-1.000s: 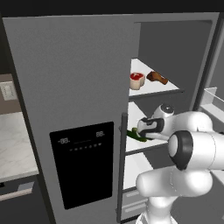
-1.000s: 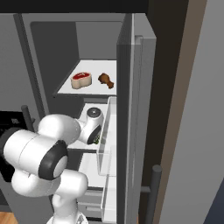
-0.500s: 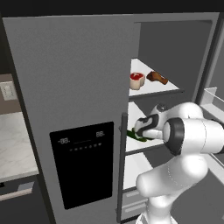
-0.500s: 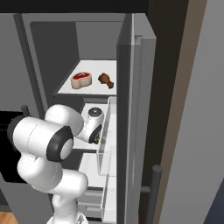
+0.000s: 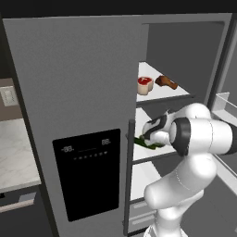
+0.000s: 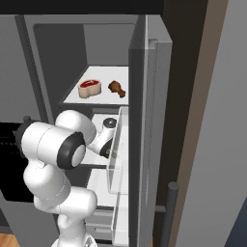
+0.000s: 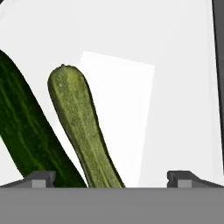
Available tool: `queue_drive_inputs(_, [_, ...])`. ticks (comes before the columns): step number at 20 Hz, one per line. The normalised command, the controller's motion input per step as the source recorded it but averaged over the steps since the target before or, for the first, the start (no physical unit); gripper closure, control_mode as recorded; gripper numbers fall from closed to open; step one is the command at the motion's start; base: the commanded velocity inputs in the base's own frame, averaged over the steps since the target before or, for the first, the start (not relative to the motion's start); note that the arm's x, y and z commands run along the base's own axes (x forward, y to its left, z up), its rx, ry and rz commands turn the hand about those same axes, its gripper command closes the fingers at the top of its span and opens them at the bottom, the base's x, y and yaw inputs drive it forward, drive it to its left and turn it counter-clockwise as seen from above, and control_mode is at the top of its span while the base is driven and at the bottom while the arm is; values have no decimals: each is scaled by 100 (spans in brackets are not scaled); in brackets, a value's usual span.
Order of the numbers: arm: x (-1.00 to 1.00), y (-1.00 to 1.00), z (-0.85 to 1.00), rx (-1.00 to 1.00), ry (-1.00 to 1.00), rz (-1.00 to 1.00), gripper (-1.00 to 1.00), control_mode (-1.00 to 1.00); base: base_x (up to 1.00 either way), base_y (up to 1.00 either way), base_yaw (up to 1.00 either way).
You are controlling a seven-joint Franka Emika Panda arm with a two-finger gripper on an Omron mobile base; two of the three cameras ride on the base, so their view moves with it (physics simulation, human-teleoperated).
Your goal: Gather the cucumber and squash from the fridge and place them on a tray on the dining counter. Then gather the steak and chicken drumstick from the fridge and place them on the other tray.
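Squash being straddled on the fridge [image 5: 83,92] shelf.
The released pincer [image 7: 107,179] is being held over the squash [image 7: 81,127] (cucumber [image 7: 24,135] just beside), its long axis running away between the fingertips [image 7: 41,177].

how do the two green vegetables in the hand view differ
The cucumber is dark green with faint streaks; the squash is paler olive green and speckled. The cucumber runs off the left edge, so its ends are cut off, while the squash shows a rounded tip. Both are long, lie side by side on the white fridge shelf and slant the same way.
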Motion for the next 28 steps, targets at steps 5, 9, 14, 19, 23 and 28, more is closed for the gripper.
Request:
queue_drive_inputs(5, [0, -7, -8, -2, 0, 7, -100, -100, 0, 0, 0])
queue_drive_inputs(9, [-1, 0, -3, -5, 0, 3, -100, -100, 0, 0, 0])
queue_drive_inputs(14, [-16, 28, -16, -13, 0, 0, -100, -100, 0, 0, 0])
queue_drive_inputs(19, [-9, 4, -8, -6, 0, 2, -100, -100, 0, 0, 0])
queue_drive_inputs(23, [-9, -7, 0, 0, 4, 3, -100, -100, 0, 0, 0])
queue_drive_inputs(28, [-13, -6, 4, 0, 14, 2, -100, -100, 0, 0, 0])
